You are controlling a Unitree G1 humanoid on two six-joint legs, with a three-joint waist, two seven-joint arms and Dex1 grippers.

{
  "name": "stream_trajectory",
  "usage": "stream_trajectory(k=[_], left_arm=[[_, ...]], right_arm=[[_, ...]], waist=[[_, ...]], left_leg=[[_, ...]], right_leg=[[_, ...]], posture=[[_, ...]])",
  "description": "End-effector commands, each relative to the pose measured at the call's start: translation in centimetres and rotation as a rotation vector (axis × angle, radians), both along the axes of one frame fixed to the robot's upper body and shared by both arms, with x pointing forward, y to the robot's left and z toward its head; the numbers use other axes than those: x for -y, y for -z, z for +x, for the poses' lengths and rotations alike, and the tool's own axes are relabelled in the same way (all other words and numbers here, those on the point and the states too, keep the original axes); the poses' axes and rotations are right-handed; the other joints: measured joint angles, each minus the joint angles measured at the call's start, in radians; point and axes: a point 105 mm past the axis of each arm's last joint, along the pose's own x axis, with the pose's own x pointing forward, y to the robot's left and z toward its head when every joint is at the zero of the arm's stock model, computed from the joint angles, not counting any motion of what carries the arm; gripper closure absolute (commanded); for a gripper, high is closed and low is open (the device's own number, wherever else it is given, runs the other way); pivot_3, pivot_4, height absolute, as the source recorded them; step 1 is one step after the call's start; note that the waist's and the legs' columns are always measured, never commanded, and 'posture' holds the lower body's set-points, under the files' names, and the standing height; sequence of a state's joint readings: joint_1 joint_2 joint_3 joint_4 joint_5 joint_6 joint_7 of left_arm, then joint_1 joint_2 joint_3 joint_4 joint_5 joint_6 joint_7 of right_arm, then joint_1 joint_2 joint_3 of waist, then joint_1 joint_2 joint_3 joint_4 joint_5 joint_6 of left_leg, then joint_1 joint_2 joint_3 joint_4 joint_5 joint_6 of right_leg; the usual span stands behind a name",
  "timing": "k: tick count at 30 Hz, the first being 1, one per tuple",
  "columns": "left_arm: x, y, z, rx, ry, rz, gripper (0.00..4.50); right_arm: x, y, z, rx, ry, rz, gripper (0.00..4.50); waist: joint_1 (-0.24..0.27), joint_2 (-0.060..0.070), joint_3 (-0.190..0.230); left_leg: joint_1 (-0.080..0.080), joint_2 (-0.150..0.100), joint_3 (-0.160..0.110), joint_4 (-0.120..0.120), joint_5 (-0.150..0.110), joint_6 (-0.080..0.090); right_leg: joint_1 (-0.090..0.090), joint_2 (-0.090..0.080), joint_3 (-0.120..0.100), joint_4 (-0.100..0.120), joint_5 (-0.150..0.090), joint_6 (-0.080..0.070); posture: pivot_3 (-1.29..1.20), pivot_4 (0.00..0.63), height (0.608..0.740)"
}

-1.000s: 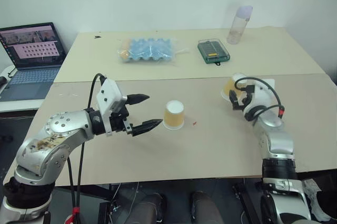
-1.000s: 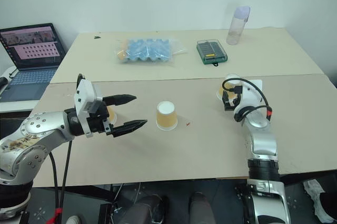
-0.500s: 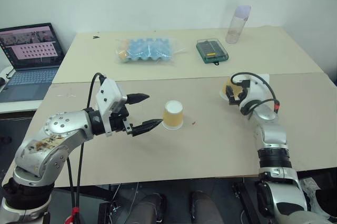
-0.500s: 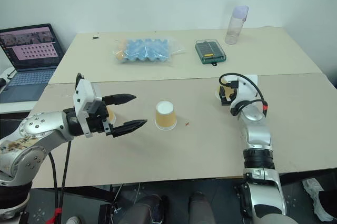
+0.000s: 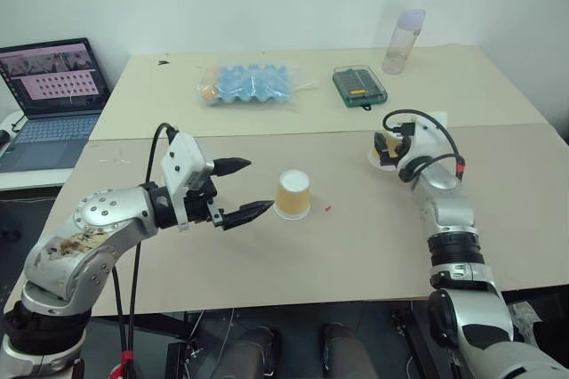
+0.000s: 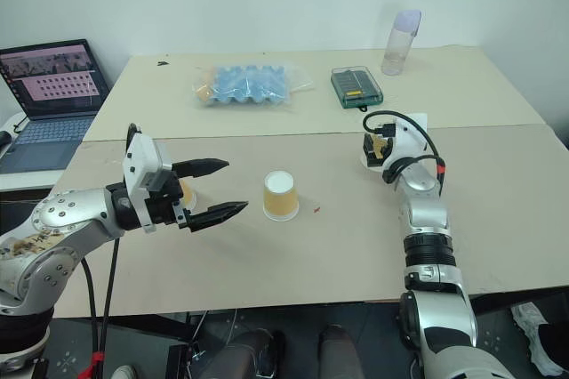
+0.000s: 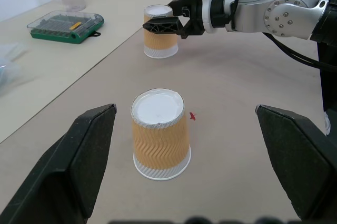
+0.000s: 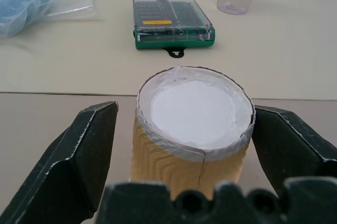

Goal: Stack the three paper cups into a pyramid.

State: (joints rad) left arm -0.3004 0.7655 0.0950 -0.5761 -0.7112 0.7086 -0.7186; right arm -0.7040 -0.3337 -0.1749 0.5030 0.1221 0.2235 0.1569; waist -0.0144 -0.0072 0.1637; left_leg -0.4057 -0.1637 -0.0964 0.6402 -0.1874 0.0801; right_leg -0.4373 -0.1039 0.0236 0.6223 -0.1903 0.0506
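We see the left hand (image 5: 244, 189) held level above the beige counter (image 5: 356, 245), its 2 black fingers spread wide apart and empty, pointing at an upside-down yellow-orange paper cup (image 5: 293, 195) with a white base that stands near the middle of the counter. In the left wrist view this cup (image 7: 159, 133) sits between the fingers' lines but ahead of their tips, touching neither.

The right hand (image 6: 371, 149) reaches forward at the far right of the counter, arm stretched out. Its fingers stand apart on either side of a 2nd upside-down paper cup (image 8: 192, 132); the right wrist view shows a gap only at the left, so nothing is clamped. From the head views this cup is mostly hidden behind the hand.

A 3rd paper cup (image 6: 186, 192) shows as an orange sliver behind the left hand in the right eye view; we cannot tell how it stands.

Farther back lie a green case with a clear lid (image 5: 359, 86), a bag of blue items (image 5: 249, 84), a tall clear plastic bottle (image 5: 404, 41) and an open laptop (image 5: 55, 99).
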Motion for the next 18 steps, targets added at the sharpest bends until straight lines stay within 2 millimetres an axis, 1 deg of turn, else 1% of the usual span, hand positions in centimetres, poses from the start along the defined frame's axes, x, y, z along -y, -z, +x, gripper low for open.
stream_trajectory(k=[1,4,5,6,7,8,11,13,17,18], left_arm=[[-0.1,-0.8,-0.4,0.034,0.002,0.006,0.00],[-0.1,-0.7,-0.4,0.030,0.002,0.004,0.00],[-0.1,-0.7,-0.4,0.029,0.002,0.005,0.00],[-0.1,-0.7,-0.4,0.029,0.002,0.006,0.00],[-0.1,-0.7,-0.4,0.029,0.002,0.007,0.00],[-0.1,-0.7,-0.3,0.030,0.002,0.007,0.00],[0.0,-0.7,-0.3,0.029,0.004,0.006,0.00],[0.0,-0.7,-0.3,0.028,0.004,0.006,0.00],[0.1,-0.6,-0.4,0.027,0.007,0.007,0.00],[0.1,-0.6,-0.4,0.026,0.006,0.006,0.00]], right_arm=[[-0.1,-2.5,0.2,0.089,-0.012,0.007,0.09],[-0.2,-2.5,0.2,0.093,-0.013,0.007,0.86],[-0.2,-2.5,0.2,0.093,-0.014,0.010,1.29],[-0.3,-2.5,0.2,0.093,-0.017,0.014,1.53],[-0.3,-2.5,0.2,0.091,-0.021,0.010,1.90],[-0.3,-2.5,0.2,0.086,-0.017,0.009,2.00],[-0.2,-2.7,0.1,0.092,-0.019,0.011,2.00],[-0.1,-3.1,0.0,0.109,-0.019,0.013,2.00],[0.3,-5.7,-1.0,0.173,-0.084,0.011,2.00],[0.2,-6.4,-1.6,0.182,-0.150,0.007,2.00]], waist=[[0.000,0.000,0.000],[0.000,0.000,0.000],[0.000,0.000,0.000],[0.000,0.000,0.000],[0.000,0.000,0.000],[0.000,0.000,0.000],[0.000,0.000,0.000],[0.000,0.000,0.000],[0.000,0.000,0.000],[0.000,0.000,0.000]], left_leg=[[0.000,0.000,0.000,0.000,0.000,0.000],[0.000,0.000,0.000,0.000,0.000,0.000],[0.000,0.000,0.000,0.000,0.000,0.000],[0.000,0.000,0.000,0.000,0.000,0.000],[0.000,0.000,0.000,0.000,0.000,0.000],[0.000,0.000,0.000,0.000,0.000,0.000],[0.000,0.000,0.000,0.000,0.000,0.000],[0.000,0.000,0.000,0.000,0.000,0.000],[-0.001,0.000,0.000,0.000,0.000,0.000],[-0.001,0.000,0.000,0.000,0.000,0.000]], right_leg=[[0.000,0.000,0.000,0.000,0.000,0.000],[0.000,0.000,0.000,0.000,0.000,0.000],[0.000,0.000,0.000,0.000,0.000,0.000],[0.000,0.000,0.000,0.000,0.000,0.000],[0.000,0.000,0.000,0.000,0.000,0.000],[0.000,0.000,0.000,0.000,0.000,0.000],[0.000,0.000,0.000,0.000,0.000,0.000],[0.000,0.000,0.000,0.000,0.000,0.000],[0.000,0.000,0.001,0.000,0.000,0.000],[0.000,0.000,0.001,0.001,0.000,0.000]], posture=[[0.00,0.150,0.740],[0.00,0.150,0.740],[0.00,0.150,0.740],[0.00,0.150,0.740],[0.00,0.150,0.740],[0.00,0.150,0.740],[0.00,0.150,0.740],[0.00,0.150,0.740],[0.00,0.150,0.740],[0.00,0.150,0.740]])
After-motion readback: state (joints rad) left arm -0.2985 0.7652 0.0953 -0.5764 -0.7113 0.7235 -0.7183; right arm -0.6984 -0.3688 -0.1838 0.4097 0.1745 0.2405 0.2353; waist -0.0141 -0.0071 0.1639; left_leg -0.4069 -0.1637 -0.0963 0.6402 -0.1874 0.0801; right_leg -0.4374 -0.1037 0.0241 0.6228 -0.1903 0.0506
